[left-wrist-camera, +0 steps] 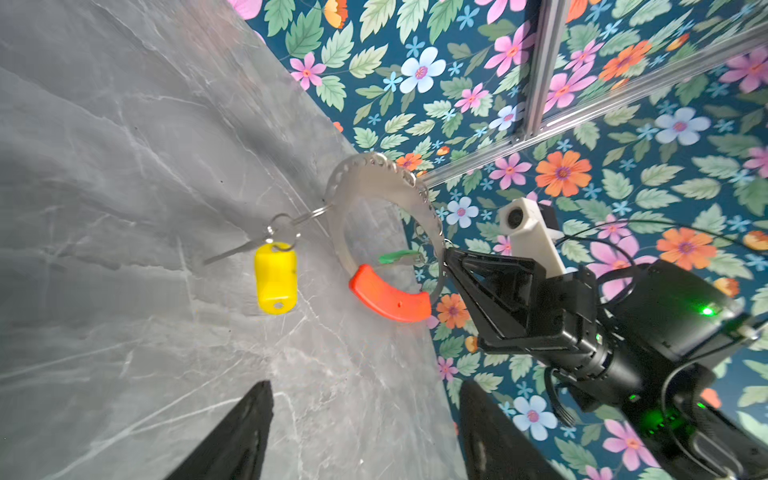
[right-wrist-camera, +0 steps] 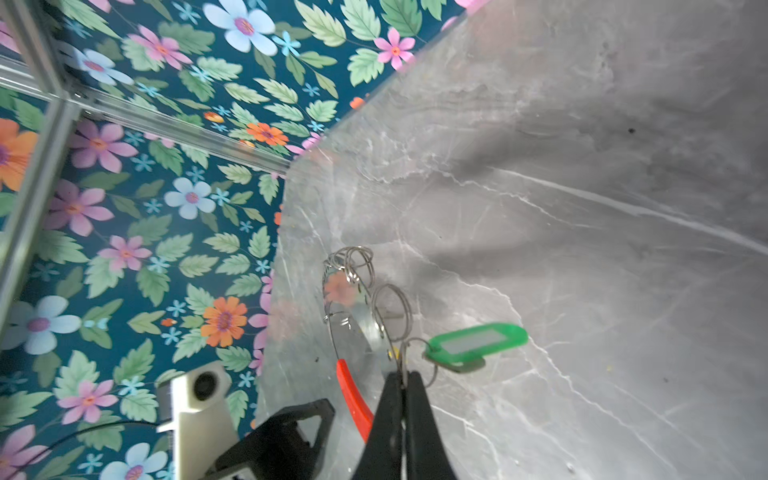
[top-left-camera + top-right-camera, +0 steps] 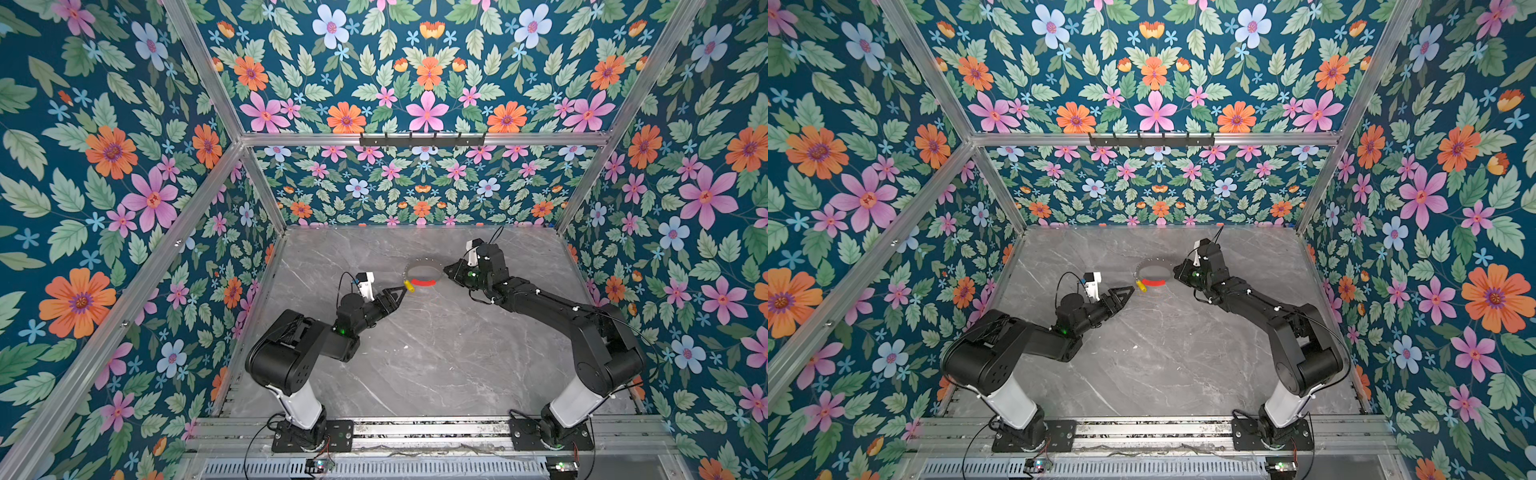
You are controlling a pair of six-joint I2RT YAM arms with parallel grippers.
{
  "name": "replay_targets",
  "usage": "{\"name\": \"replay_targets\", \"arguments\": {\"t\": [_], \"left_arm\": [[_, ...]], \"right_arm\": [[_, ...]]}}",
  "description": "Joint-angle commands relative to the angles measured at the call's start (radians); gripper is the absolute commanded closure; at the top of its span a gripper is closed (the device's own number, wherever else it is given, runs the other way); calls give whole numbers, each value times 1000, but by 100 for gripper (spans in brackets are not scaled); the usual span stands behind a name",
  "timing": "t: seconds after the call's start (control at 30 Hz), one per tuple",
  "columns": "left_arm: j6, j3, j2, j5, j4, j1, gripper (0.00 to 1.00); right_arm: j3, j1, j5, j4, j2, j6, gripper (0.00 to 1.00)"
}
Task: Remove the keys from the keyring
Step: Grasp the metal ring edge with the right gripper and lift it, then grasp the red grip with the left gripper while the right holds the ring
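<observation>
Top views: keyring (image 3: 424, 283), right of frame centre over the counter (image 3: 415, 353); left tool (image 3: 400, 293) spread near the yellow key (image 3: 409, 286).
Left wrist: key hangs loose, probably light; grip its plastic head.
Right wrist: right tool (image 2: 402, 380) pinches the thin, likely slippery keyring beside the green key (image 2: 478, 338).

You have a grey marble-patterned bench (image 3: 415, 365) boxed in by floral wallpaper (image 3: 124, 174) on the left, right and far sides. Aluminium framing (image 3: 291, 139) crosses the far wall and carries a black hook rack (image 3: 422, 140). Along the bench's near edge lies a metal rail (image 3: 428, 428), with a slotted grey duct (image 3: 374, 469) nearer still.
</observation>
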Motion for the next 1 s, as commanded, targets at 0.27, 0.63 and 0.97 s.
{"name": "replay_targets", "arguments": {"t": [0.27,0.63,0.97], "left_arm": [[-171,13,65,-2,376,1,36],[-178,35,41,-8,379,1,52],[-185,38,22,-14,381,3,80]], "right_arm": [[-11,52,29,71,-88,66,100],[4,111,38,89,-95,92,100],[-12,135,18,101,-97,111,100]]}}
